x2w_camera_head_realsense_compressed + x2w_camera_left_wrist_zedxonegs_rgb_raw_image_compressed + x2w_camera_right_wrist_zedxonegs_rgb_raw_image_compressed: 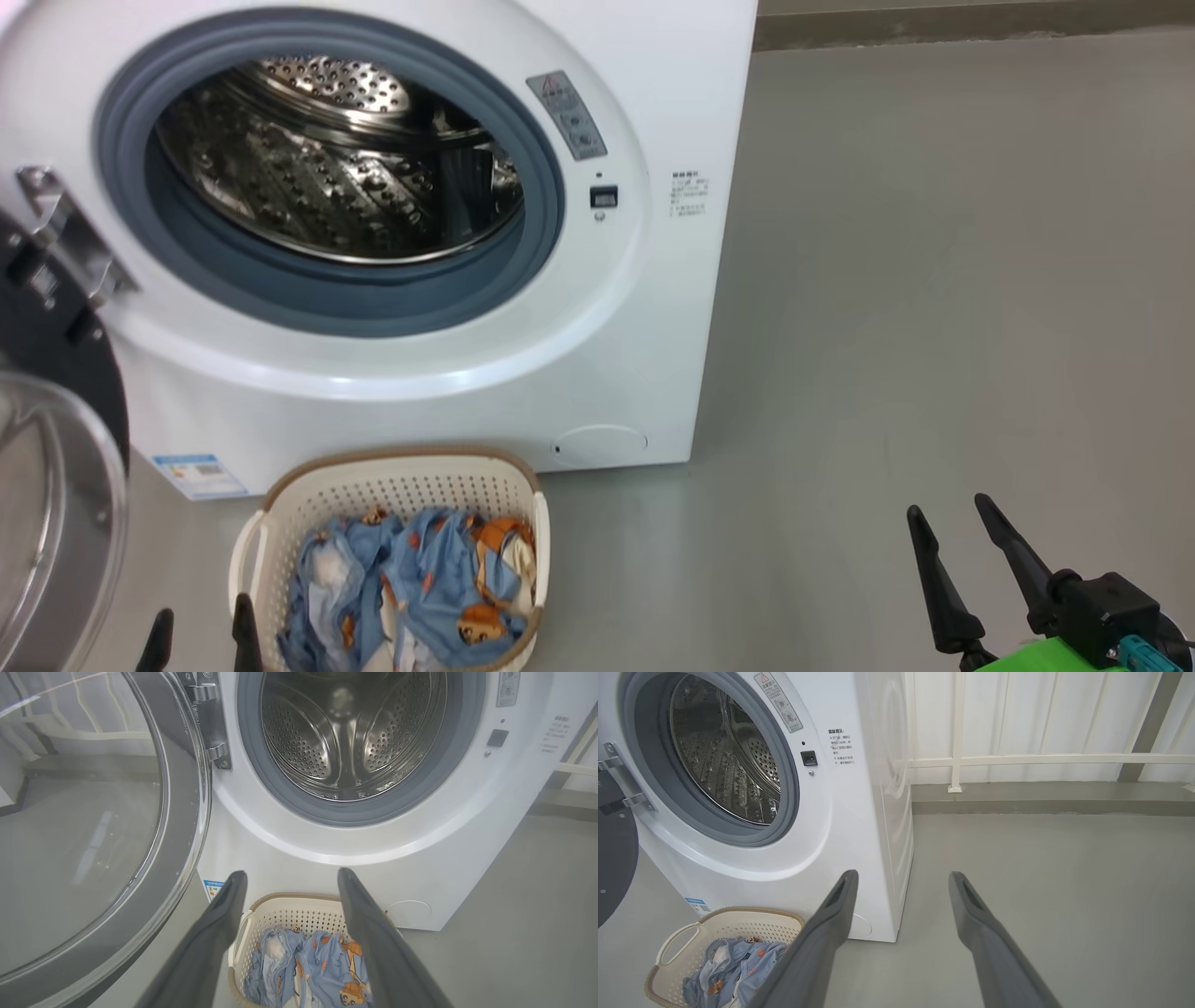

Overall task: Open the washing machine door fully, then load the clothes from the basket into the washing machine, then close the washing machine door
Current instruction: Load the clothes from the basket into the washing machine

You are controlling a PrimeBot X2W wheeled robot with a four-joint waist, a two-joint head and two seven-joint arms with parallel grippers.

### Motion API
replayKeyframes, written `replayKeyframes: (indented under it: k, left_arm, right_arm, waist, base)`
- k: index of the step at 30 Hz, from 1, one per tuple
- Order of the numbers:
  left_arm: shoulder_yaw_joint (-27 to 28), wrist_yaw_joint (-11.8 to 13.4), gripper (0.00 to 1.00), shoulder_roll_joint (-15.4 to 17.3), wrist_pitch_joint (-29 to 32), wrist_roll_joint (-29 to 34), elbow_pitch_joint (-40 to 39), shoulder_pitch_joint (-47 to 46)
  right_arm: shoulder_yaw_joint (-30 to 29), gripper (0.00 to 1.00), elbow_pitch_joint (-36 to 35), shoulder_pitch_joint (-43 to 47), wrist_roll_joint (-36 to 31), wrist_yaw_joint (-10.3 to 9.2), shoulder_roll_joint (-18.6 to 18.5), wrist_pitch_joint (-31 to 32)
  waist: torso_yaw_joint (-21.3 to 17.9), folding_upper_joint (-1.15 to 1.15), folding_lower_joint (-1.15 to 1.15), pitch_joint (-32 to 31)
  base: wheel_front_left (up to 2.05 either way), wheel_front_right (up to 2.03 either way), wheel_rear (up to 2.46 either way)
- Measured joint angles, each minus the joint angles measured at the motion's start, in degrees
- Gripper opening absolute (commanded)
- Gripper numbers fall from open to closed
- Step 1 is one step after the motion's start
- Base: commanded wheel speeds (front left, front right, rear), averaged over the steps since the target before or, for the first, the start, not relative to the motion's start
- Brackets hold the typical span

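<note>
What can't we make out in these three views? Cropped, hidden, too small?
- washing machine door: head view, cut by left and bottom edges.
- basket: head view, near end cut by bottom edge.
- clothes: left wrist view, partly behind left gripper fingers; piece count unclear.
- blue label sticker: head view, print too small.

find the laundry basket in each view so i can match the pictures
head view: basket at the bottom edge, left of centre, in front of the washing machine.
left wrist view: basket at bottom centre, between the fingers of the left gripper.
right wrist view: basket in the lower left corner.
shared landmark: the blue label sticker low on the machine's front, close by the basket.
</note>
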Motion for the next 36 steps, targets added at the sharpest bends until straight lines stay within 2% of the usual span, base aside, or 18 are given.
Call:
replayKeyframes:
  k: [10,36]
  left_arm:
    - [-0.3,0.0,1.0,0.0,0.0,-0.1,-0.1,-0.7]
    - [-2.7,-0.3,1.0,0.0,0.0,-1.4,0.7,-1.3]
  right_arm:
    - [0.0,1.0,0.0,-0.2,0.1,0.0,0.0,0.0]
    - [0.1,1.0,0.1,-0.2,0.1,0.0,0.0,0.0]
  waist:
    - [-0.1,0.0,0.0,0.8]
    - [-0.4,0.0,0.0,2.4]
  base:
    - [0.87,-0.87,0.0]
    - [0.0,0.0,0.0]
